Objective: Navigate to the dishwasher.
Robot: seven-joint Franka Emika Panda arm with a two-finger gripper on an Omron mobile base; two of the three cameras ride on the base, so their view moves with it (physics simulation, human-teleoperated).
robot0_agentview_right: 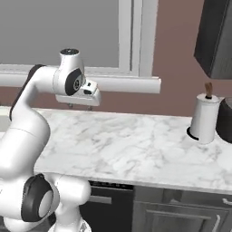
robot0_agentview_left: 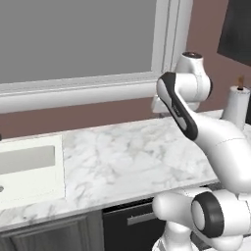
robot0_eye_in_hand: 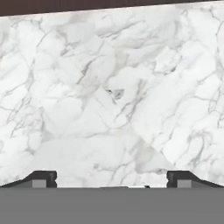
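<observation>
Where the marble counter (robot0_agentview_left: 147, 152) ends, black dishwasher (robot0_agentview_left: 130, 230) faces the robot, bar handle (robot0_agentview_left: 142, 218) horizontal, gripper (robot0_eye_in_hand: 111, 178) spread, empty.

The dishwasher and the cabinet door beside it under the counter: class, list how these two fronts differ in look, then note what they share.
1. The dishwasher is flat plain black; the cabinet door is dark grey wood-grain.
2. The dishwasher front is smooth; the cabinet door has a framed, panelled face.
3. The dishwasher carries a horizontal grey bar handle near its top; no such bar shows on the cabinet door.

Shared: both are closed and sit under the marble counter.
</observation>
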